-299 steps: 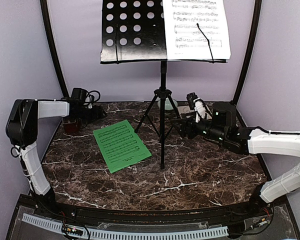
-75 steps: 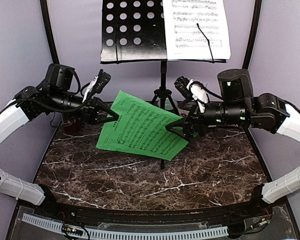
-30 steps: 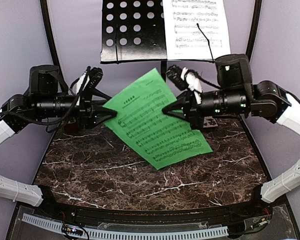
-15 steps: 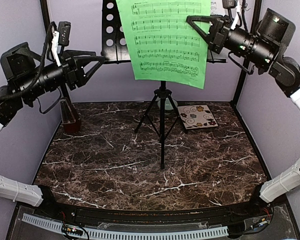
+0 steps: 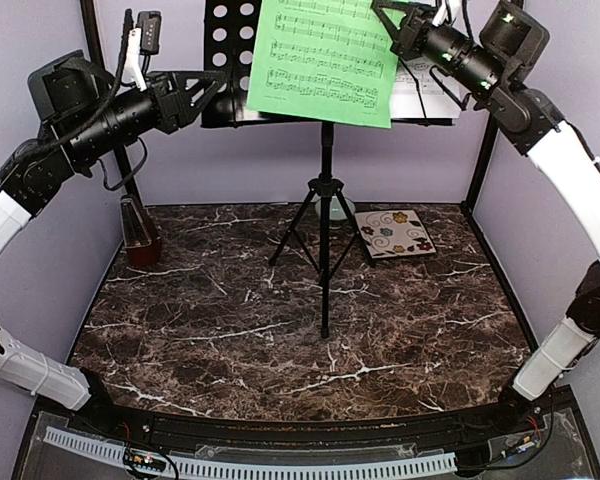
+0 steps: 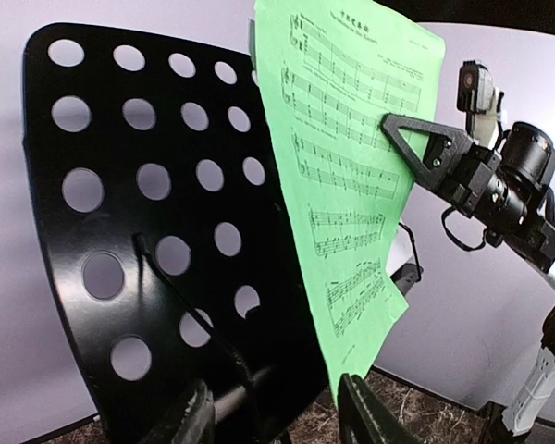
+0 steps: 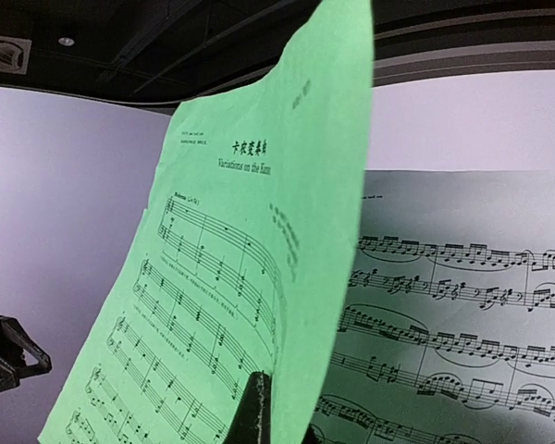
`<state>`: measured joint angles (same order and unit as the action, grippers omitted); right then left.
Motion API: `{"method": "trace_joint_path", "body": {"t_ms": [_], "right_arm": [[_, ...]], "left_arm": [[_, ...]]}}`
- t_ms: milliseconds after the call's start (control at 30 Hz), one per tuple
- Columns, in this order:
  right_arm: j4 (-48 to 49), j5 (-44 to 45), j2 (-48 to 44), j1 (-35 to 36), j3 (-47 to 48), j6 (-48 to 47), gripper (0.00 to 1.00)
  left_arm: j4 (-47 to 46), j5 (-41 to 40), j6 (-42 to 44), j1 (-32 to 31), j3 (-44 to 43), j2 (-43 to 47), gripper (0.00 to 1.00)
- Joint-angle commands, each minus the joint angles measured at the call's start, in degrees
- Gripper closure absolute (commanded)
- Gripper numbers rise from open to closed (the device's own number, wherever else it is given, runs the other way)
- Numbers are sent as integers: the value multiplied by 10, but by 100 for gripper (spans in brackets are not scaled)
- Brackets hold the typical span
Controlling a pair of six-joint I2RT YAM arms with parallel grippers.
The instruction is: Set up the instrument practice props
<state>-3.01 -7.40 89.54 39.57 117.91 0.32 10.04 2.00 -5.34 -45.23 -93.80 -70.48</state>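
Higher than half a second ago, the green sheet (image 5: 325, 60) now hangs before the music stand (image 5: 325, 200) at twelve o'clock, covering the middle of its black desk. The white sheet (image 5: 425, 95) lies behind it on the desk's three o'clock half. My right gripper (image 5: 384, 14) pinches the green sheet's three o'clock edge. My left gripper (image 5: 212, 92), jaws partly apart and gripping nothing, hovers at the desk's nine o'clock edge. The metronome (image 5: 138, 235) stands on the table (image 5: 380, 330) at ten o'clock.

The right pincer (image 7: 264, 407) apparently pinches the green sheet (image 7: 231, 277) before the white sheet (image 7: 444, 305).
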Motion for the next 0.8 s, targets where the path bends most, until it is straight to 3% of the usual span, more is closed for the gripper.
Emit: {"method": "trace_joint_path", "body": {"t_ms": [0,200,767], "right_arm": [[38,-2,35,-7,62,-9,100],[7,-9,79,-8,126,-48,100],[26,-53,103,-8,129,-102,100]], "left_arm": [[10,56,-73,58,-56,-17,53],[18,97,-95,80,-90,-52,55],[47,78,-124,82,-150,-118,70]]}}
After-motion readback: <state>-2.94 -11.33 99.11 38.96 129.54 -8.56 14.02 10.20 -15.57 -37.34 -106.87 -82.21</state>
